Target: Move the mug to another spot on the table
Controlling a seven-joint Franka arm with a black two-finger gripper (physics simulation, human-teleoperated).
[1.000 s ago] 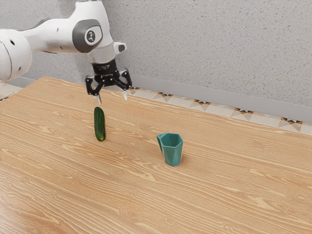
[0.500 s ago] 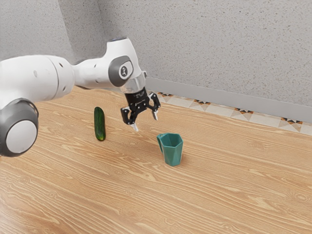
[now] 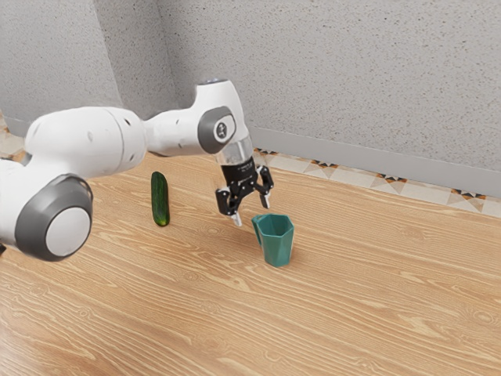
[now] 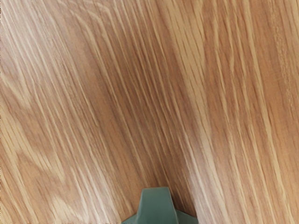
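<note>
Nearest to me, across the whole lower part of the frame, lies the bare wood grain of the table (image 3: 352, 313). At the lower left the arm (image 3: 102, 145) looms large, its grey-capped joint closest to the camera, and it reaches from there toward the frame's centre.

The mug (image 3: 275, 239) stands upright on the table just right of centre, teal and faceted, with its open mouth facing up. Nothing is touching it. The gripper (image 3: 252, 213) hangs just up and left of the mug's rim, pointing down at a slight tilt. Its fingers are spread wide with nothing between them, and the lower fingertip is still about a mug's height above the table beside the mug. I cannot tell whether the nearer finger clears the rim or only lines up with it from this side.

In the wrist view I see table (image 4: 140, 93) grain running slantwise, and a teal bit of the mug (image 4: 156, 205) sits close under my hand.

Further back, left of centre, a cucumber (image 3: 160, 199) lies on the table, its length running away from the camera, well apart from the mug and behind the arm's reach.

Beyond the table's far edge a strip of patterned tile (image 3: 352, 174) runs across the upper right, then a pale skirting (image 3: 376, 157), then the grey speckled wall (image 3: 352, 70).
</note>
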